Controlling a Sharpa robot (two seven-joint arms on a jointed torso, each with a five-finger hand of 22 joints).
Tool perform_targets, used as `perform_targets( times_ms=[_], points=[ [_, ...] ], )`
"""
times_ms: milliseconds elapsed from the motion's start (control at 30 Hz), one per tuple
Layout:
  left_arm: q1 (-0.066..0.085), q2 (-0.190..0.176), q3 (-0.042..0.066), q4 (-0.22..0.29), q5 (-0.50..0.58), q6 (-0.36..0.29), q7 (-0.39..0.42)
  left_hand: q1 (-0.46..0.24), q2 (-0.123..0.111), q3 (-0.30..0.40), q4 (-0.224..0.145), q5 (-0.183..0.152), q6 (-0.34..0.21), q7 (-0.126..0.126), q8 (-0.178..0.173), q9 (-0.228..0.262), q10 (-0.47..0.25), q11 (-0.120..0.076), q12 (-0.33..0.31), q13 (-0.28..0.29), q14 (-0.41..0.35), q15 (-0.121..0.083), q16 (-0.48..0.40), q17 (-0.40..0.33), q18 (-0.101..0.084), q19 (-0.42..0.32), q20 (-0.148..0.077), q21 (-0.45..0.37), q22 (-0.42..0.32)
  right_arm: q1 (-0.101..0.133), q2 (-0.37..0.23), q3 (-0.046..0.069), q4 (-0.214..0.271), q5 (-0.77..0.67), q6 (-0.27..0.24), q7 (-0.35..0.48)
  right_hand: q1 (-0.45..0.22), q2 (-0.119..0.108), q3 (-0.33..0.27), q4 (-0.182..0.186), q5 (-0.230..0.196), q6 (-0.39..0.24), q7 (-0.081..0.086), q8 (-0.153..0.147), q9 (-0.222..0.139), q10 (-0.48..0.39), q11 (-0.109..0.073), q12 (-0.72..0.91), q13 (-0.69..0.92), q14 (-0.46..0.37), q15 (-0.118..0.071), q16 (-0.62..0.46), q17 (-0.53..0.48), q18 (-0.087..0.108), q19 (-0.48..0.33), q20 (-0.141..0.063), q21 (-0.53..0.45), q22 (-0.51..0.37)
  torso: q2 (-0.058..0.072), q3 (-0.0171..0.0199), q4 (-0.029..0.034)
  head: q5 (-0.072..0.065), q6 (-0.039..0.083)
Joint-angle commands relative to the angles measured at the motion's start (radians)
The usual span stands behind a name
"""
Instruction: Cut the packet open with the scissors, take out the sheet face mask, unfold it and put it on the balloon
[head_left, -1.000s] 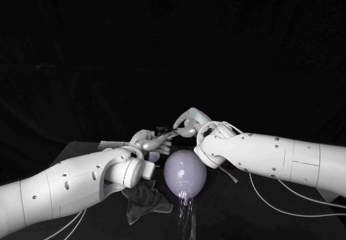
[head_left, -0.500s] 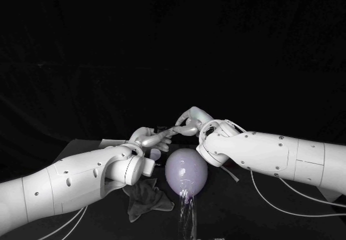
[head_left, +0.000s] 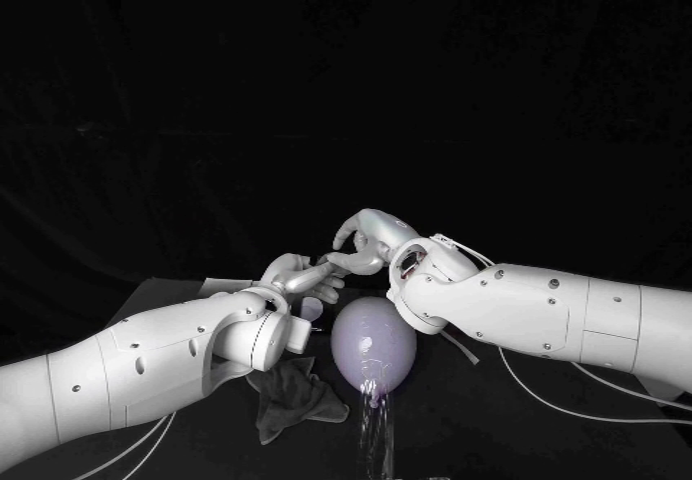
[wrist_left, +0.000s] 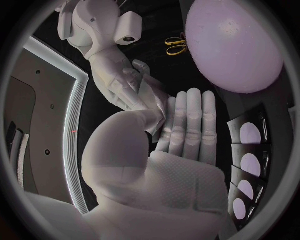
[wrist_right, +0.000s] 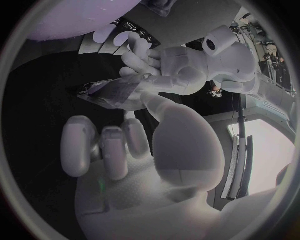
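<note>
Left robot hand (head_left: 299, 275) pinches the packet (wrist_right: 115, 92), right robot hand (head_left: 368, 240) thumbs it, grip unclear; scissors (wrist_left: 175, 45) lie aside, balloon (head_left: 372, 345) bare, mask extraction apparently pending.

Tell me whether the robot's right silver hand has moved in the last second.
Yes. The right hand has drifted slightly leftward and up in the head view, while the pale lilac oval balloon below it stayed put.
</note>
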Motion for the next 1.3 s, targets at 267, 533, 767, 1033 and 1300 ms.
perform_targets(
  times_ms=[267, 533, 767, 1033, 1300],
  points=[
    [0.002, 0.005, 0.001, 0.005, -0.05, 0.018, -0.004, -0.013, 0.001, 0.081, -0.093, 0.002, 0.001, -0.007, 0.006, 0.006, 0.038, -0.028, -0.001, 0.002, 0.006, -0.002, 0.006, 0.002, 0.019, -0.011, 0.0, 0.015, 0.009, 0.001, 0.023, 0.001, -0.024, -0.136, 0.108, 0.023, 0.085, 0.044, 0.019, -0.037, -0.053, 0.047, -0.011, 0.0, -0.007, 0.001, -0.007, 0.005, 0.117, 0.091, 0.001, -0.001, 0.209, 0.01, 0.006, 0.002, 0.008, 0.166, 0.0, -0.0003, -0.0004, 0.004, -0.002],
    [0.002, 0.004, 0.001, 0.005, -0.062, 0.015, -0.004, -0.018, 0.003, 0.085, -0.099, 0.002, 0.0, -0.007, 0.008, 0.009, 0.04, -0.029, -0.001, 0.003, 0.007, -0.003, 0.007, 0.003, 0.019, -0.015, 0.0, 0.024, 0.014, 0.0, 0.026, 0.001, -0.036, -0.189, 0.172, -0.008, 0.169, 0.117, 0.075, -0.094, -0.059, 0.109, -0.04, 0.043, 0.015, 0.025, -0.033, 0.048, 0.137, 0.093, -0.022, 0.001, 0.213, 0.0, 0.036, -0.018, 0.053, 0.187, 0.0, -0.0011, 0.0002, 0.001, -0.005],
    [0.003, 0.002, 0.001, 0.001, -0.067, 0.01, -0.006, -0.019, 0.003, 0.086, -0.1, 0.002, 0.0, -0.007, 0.009, 0.01, 0.04, -0.029, -0.001, 0.003, 0.007, -0.003, 0.007, 0.003, 0.019, -0.016, 0.0, 0.025, 0.015, 0.0, 0.007, 0.001, -0.029, -0.181, 0.192, -0.025, 0.159, 0.127, 0.086, -0.097, -0.059, 0.116, -0.044, 0.056, 0.023, 0.035, -0.036, 0.066, 0.147, 0.094, -0.025, 0.003, 0.217, -0.005, 0.047, -0.023, 0.07, 0.195, 0.001, -0.0006, -0.0005, 0.003, -0.01],
    [0.003, 0.0, 0.001, -0.001, -0.083, 0.014, -0.019, -0.026, 0.005, 0.091, -0.111, 0.002, 0.002, -0.01, 0.015, 0.017, 0.047, -0.032, 0.002, 0.006, 0.013, -0.006, 0.013, 0.006, 0.02, -0.021, -0.002, 0.044, 0.027, 0.0, -0.015, 0.001, -0.022, -0.138, 0.041, 0.0, 0.147, 0.133, 0.091, -0.098, -0.059, 0.12, -0.048, 0.067, 0.031, 0.038, -0.04, 0.066, 0.146, 0.095, -0.028, 0.006, 0.223, -0.008, 0.055, -0.026, 0.083, 0.201, 0.0, 0.0003, -0.001, 0.005, -0.012],
    [0.004, -0.003, 0.001, -0.001, -0.113, 0.022, -0.044, -0.038, 0.006, 0.1, -0.126, 0.003, 0.007, -0.016, 0.03, 0.035, 0.06, -0.038, 0.012, 0.013, 0.025, -0.012, 0.028, 0.013, 0.021, -0.028, -0.006, 0.079, 0.048, 0.001, -0.033, 0.004, -0.037, -0.132, -0.065, 0.013, 0.141, 0.134, 0.094, -0.104, -0.059, 0.122, -0.052, 0.079, 0.038, 0.041, -0.044, 0.067, 0.146, 0.097, -0.031, 0.011, 0.232, -0.01, 0.061, -0.029, 0.093, 0.206, 0.0, -0.0001, -0.001, 0.007, -0.014]
  ],
)
